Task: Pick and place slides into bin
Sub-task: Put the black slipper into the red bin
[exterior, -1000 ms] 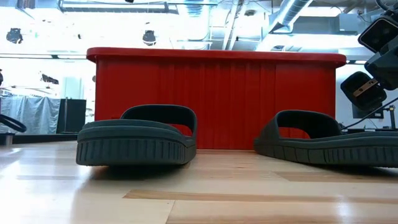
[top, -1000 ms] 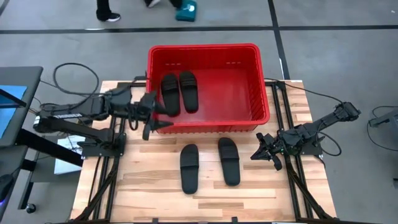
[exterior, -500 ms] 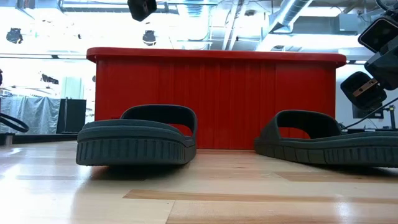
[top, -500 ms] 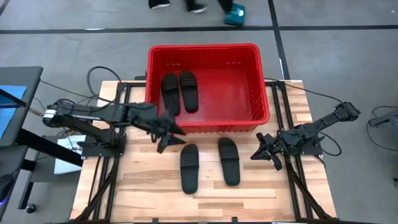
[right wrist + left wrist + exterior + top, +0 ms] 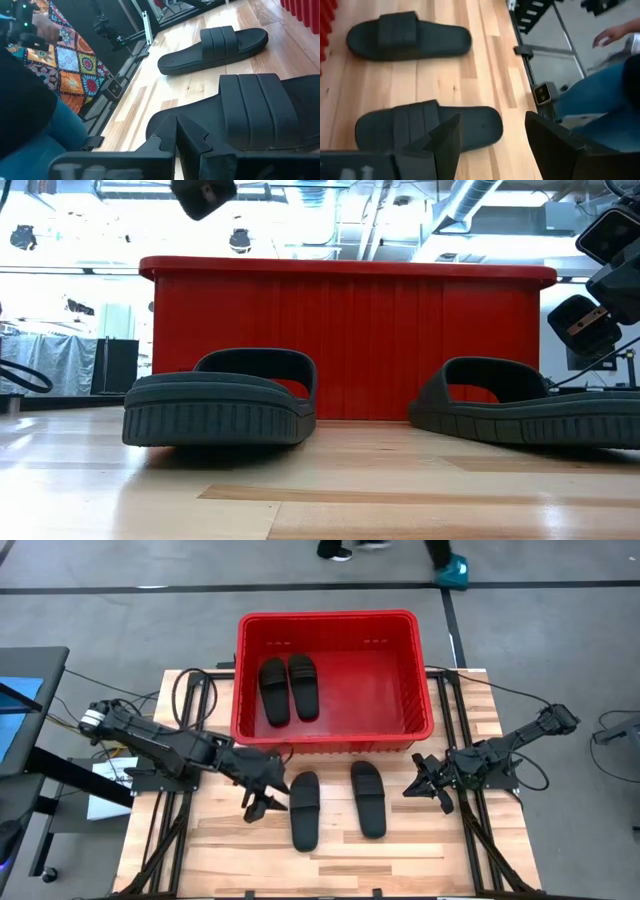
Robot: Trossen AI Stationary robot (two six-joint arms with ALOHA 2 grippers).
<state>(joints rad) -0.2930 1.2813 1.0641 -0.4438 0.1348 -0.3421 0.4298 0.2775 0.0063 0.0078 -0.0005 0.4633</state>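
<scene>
We recorded the following on the wooden desk (image 5: pixel 220 840).

Bin (image 5: pixel 335 620): one red slotted basket at the far middle of the desk, upright. Inside it, against its left wall, we counted two slides (image 5: pixel 289 688) lying side by side, soles down, straps toward the far end.

Loose slides: two on the desk just near of the bin, parallel and apart. The left slide (image 5: pixel 305 810) lay sole down with its strap toward the far end; the right slide (image 5: pixel 368 798) lay likewise, a little farther back. In the low view both stood in front of the bin's red wall, neither touching it as far as we could tell.

Left tool (image 5: pixel 262 802): released, its two fingers (image 5: pixel 447 142) half open, hovering just left of the left slide and gripping nothing. In the left wrist view that slide showed between and beyond the fingers.

Right tool (image 5: pixel 425 780): clenched on nothing, waiting at the right edge of the desk, near the right slide but apart from it.

Beyond the desk we noted a person's feet (image 5: pixel 450 568) on the grey floor (image 5: pixel 560 650), and a hand (image 5: pixel 612 34) with blue trousers in the left wrist view.
</scene>
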